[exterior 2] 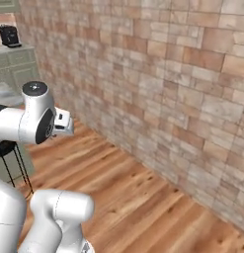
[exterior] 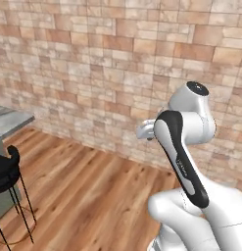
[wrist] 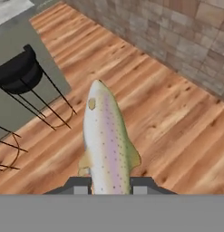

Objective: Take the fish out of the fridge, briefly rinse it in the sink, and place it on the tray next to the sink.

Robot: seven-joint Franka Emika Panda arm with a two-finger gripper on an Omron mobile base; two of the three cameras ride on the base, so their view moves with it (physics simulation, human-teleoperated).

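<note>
The fish is silvery with a pinkish stripe and dark speckles. In the hand view it points away from me, head up, over the wooden floor. My gripper is shut on its tail end, one dark fingertip on each side. The white arm is folded up high above the floor, with the hand turned towards the brick wall. The fridge, the sink and the tray are out of view.
A black wire-legged stool stands at the left beside a grey counter, and the same stool lies to the left of the fish in the hand view. A brick wall runs across the back. Open wooden floor stretches ahead.
</note>
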